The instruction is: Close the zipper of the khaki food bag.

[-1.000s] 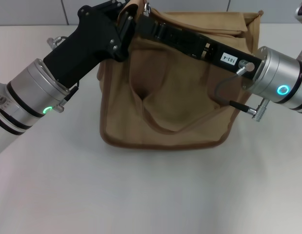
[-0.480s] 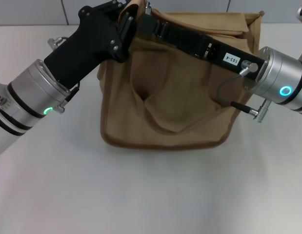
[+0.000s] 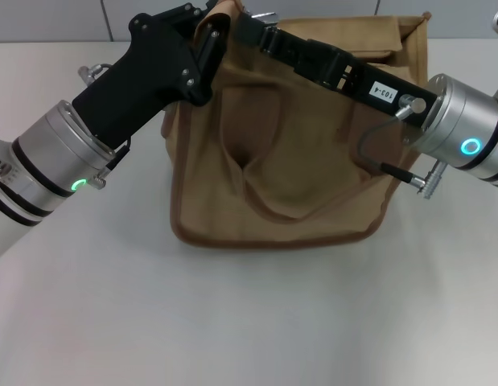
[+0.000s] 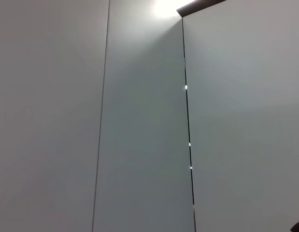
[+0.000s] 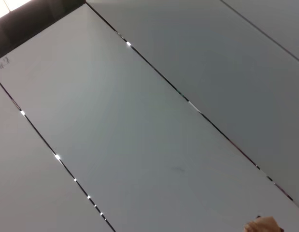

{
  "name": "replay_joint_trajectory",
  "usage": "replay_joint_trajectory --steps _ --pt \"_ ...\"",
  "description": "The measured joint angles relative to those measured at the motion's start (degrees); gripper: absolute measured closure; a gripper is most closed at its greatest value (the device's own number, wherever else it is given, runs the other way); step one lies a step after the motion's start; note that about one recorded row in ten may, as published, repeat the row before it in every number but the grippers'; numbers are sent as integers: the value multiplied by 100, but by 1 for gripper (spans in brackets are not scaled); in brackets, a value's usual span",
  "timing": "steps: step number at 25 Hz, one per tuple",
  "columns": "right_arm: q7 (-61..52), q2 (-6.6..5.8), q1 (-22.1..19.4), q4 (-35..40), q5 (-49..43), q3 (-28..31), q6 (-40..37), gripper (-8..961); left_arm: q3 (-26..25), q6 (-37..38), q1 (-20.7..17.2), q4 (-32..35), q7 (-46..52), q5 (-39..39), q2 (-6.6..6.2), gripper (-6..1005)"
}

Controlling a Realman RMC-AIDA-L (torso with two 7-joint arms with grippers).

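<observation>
The khaki food bag [image 3: 297,153] stands on the white table, its front face toward me and one strap handle [image 3: 261,197] hanging down that face. My left gripper [image 3: 210,32] is shut on the fabric of the bag's top left corner. My right gripper [image 3: 253,22] reaches across the bag's top from the right and ends next to the left gripper. It is part open at a small silver piece that looks like the zipper pull [image 3: 265,14]. The zipper line lies on the top panel and is hidden from the head view. The wrist views show mostly grey wall panels.
The white table [image 3: 232,322] spreads in front of the bag and to both sides. A grey wall [image 3: 55,20] runs behind it. Both forearms cross above the bag's upper corners. A small tan bit [image 5: 263,224] shows in the right wrist view.
My right gripper and the silver pull have moved a little to the right along the bag's top. The bag has shifted slightly right and its top has risen. The left gripper has held its place.
</observation>
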State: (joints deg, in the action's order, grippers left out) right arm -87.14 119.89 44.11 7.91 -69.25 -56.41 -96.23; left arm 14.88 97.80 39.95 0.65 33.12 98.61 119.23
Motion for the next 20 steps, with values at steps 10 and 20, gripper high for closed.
replay_joint_trajectory --steps 10,20 --pt "69 -1 -517 26 122 60 -281 526 -16 4 -17 6 1 -15 -5 931" --pt "480 -1 -817 74 527 109 -290 504 -20 39 -26 -62 2 -20 -6 929"
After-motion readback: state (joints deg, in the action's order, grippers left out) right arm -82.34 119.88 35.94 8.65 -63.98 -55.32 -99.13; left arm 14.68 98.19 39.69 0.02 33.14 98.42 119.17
